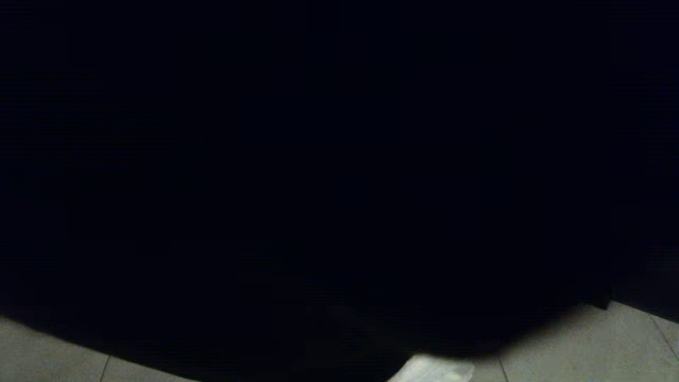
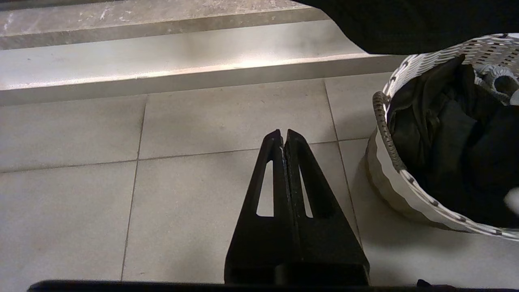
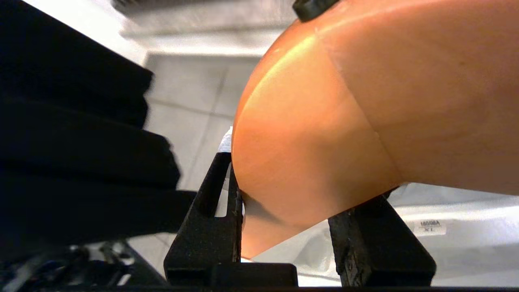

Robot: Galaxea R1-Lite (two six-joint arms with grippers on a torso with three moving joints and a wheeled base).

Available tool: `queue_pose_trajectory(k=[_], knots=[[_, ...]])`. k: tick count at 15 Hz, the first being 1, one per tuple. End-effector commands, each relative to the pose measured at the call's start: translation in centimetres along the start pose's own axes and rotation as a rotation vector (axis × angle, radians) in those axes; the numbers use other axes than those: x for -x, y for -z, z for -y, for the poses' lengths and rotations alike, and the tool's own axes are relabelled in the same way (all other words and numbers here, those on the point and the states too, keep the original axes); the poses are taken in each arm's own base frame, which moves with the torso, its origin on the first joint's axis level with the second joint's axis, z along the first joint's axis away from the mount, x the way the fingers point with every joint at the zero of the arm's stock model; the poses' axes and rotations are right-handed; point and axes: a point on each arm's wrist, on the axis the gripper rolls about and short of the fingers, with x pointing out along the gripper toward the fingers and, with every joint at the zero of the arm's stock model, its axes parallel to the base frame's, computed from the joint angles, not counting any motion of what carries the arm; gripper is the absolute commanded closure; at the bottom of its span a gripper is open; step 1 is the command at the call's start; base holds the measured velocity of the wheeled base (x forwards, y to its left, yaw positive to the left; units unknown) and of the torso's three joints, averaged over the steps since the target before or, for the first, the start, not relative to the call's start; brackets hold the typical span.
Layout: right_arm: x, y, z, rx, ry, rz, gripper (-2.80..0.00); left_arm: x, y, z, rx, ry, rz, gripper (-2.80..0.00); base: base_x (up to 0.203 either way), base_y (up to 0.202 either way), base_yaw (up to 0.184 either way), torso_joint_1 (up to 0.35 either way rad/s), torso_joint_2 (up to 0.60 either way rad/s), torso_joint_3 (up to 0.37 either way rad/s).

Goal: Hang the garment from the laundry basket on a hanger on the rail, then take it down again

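An orange hanger [image 3: 316, 134] is gripped by the right claw [image 3: 284, 211]; dark cloth (probably the garment) [image 2: 454, 146] hangs in front of the head camera; more dark clothing lies in the laundry basket [image 2: 389, 182]; the left claw [image 2: 284, 140] is closed.

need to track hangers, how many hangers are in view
1: an orange hanger gripped by the right gripper. More may be hidden, since dark cloth blocks most of the head view.
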Motion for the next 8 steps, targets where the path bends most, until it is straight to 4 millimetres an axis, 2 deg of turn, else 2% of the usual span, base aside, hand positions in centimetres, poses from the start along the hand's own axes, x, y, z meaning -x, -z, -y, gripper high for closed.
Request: queue_pose_trajectory(k=[1,4,8], knots=[[4.2,-1.4,-0.5,-0.002,-0.043,0.106,0.00,0.0,0.0,0.0,0.000,0.000,-0.001,0.00,0.000,0.000,0.000,0.000,0.00,0.000],[6.5,-1.7,-0.7,-0.043,-0.087,0.132,0.00,0.0,0.1,0.0,0.000,0.000,-0.001,0.00,0.000,0.000,0.000,0.000,0.00,0.000],[7.3,-1.9,-0.9,-0.064,-0.164,0.133,0.00,0.0,0.0,0.0,0.000,0.000,0.000,0.00,0.000,0.000,0.000,0.000,0.00,0.000]])
